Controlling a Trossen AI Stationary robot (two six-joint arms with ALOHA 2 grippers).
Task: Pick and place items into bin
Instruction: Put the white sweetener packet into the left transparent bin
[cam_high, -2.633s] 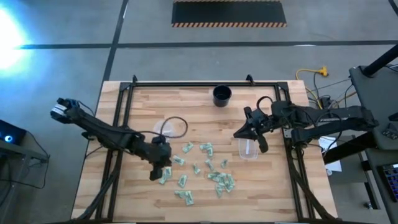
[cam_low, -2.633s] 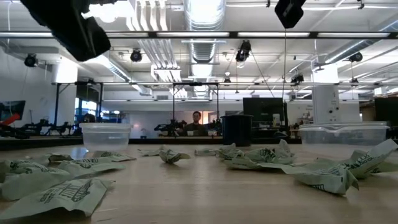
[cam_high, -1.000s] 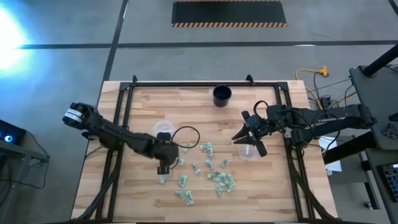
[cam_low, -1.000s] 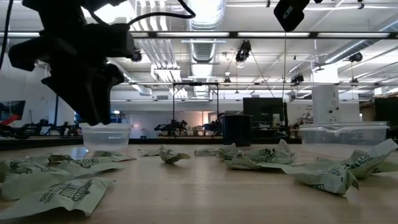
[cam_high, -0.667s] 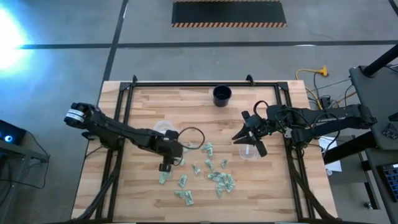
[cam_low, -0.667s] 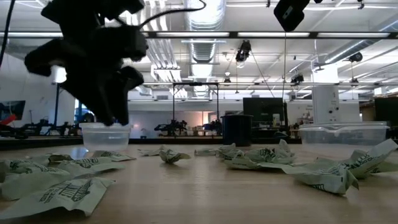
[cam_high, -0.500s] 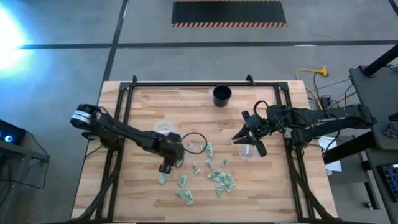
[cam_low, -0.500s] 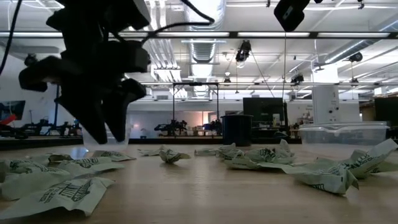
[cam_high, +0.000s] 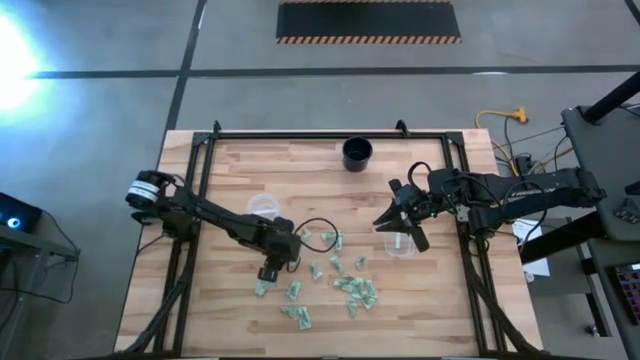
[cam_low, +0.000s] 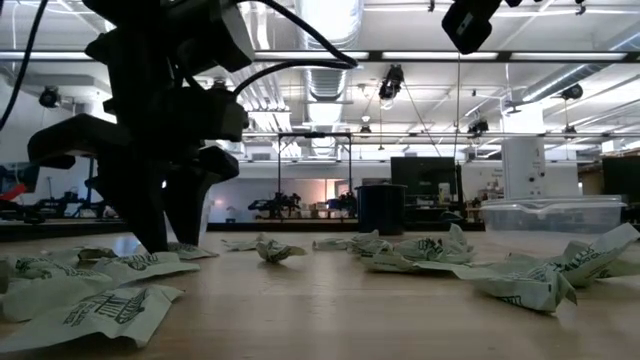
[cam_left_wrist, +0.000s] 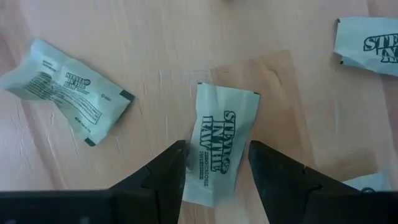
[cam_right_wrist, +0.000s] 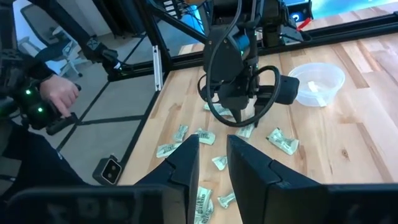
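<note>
Pale green printed packet (cam_left_wrist: 219, 144) lies flat between the left gripper's (cam_left_wrist: 216, 163) open jaws; right gripper's (cam_right_wrist: 212, 163) slightly parted

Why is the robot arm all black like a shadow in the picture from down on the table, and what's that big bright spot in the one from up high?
In the low view the left gripper stands in front of bright ceiling lights, so it shows only as a dark silhouette. In the high view the white patch is glare on the floor at the left edge. In the left wrist view the packet is evenly lit and its print is readable.
</note>
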